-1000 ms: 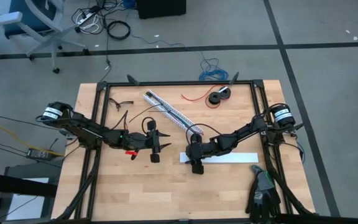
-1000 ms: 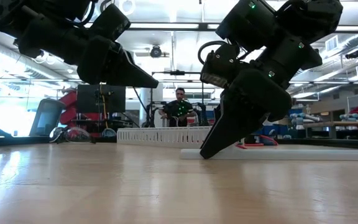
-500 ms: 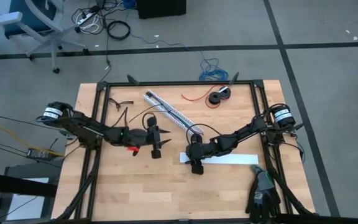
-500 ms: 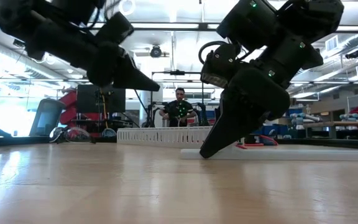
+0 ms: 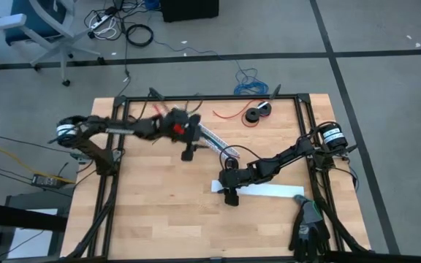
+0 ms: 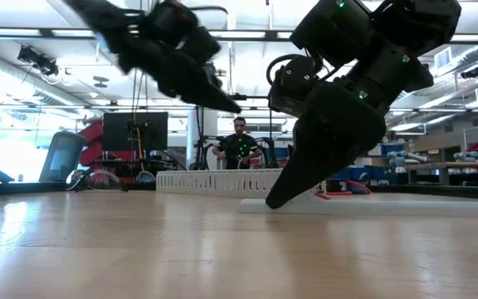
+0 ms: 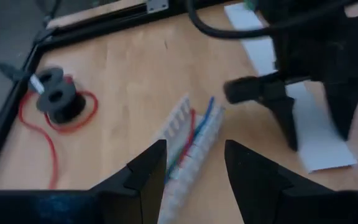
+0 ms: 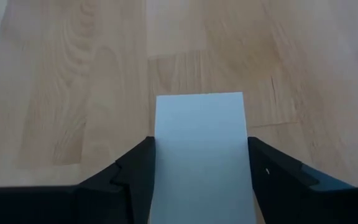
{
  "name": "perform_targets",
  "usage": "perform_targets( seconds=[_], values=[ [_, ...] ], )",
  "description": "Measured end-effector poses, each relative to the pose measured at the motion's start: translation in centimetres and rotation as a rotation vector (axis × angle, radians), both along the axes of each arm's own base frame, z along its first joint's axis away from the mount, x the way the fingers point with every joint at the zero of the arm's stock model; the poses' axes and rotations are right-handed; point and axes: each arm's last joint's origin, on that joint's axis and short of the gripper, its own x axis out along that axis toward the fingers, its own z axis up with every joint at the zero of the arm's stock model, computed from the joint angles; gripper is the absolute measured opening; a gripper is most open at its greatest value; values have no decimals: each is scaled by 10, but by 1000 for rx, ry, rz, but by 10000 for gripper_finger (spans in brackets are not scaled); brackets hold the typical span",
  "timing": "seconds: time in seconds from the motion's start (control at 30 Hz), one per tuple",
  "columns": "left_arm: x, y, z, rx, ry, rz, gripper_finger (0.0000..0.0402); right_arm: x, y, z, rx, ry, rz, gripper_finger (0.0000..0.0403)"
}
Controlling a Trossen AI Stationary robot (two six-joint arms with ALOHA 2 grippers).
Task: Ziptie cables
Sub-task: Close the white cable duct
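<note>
The cables [image 7: 190,127], red, blue and green wires, lie in a white slotted duct [image 5: 212,136] that rests slantwise on the table's far middle. My left gripper [image 5: 187,153] hangs open above the duct's far-left part, nothing between its fingers [image 7: 194,167]; the low view shows it raised [image 6: 222,101]. My right gripper [image 5: 230,196] is at the table's middle, tipped down onto the left end of a flat white strip [image 5: 265,188], its fingertip at table level [image 6: 274,202]. My right gripper has the white strip's two long edges [image 8: 164,155] between its fingers, a little back from the strip's left end [image 8: 197,99]. The fingers slant down from the table's right and point along the strip. The strip lies flat on the table.
A black spool with a loose single red wire [image 5: 255,113] lies near the far right. A black glove [image 5: 309,223] lies at the near right corner. A black frame [image 5: 210,97] rims the table. In the room behind sits a person [image 6: 239,145].
My left gripper has swung from the table's left middle toward the far edge and to the right, rising and turning as it went, and now hangs over the duct. Its fingers stay equally far apart.
</note>
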Motion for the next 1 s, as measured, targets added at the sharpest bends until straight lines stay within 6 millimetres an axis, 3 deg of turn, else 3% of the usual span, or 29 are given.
perform_targets(
  seconds=[0.17, 0.33, 0.67, 0.87, 1.0],
  values=[
    [20, 25, 4, 173, 82, -95, 173, 1, 0, 0, 35, -14, -62, 212],
    [29, 33, 3, 243, 98, 40, 173, 2, -2, 0, 34, -15, -75, 192],
    [27, 18, -20, 200, 276, -16, 173, 3, -2, 1, 35, -32, -61, 154],
    [27, 8, -36, 288, 369, -147, 185, 5, -4, 2, 65, -49, -122, 154],
    [29, 8, -35, 356, 355, -172, 210, 5, -4, 2, 83, -49, -152, 152]
  ],
)
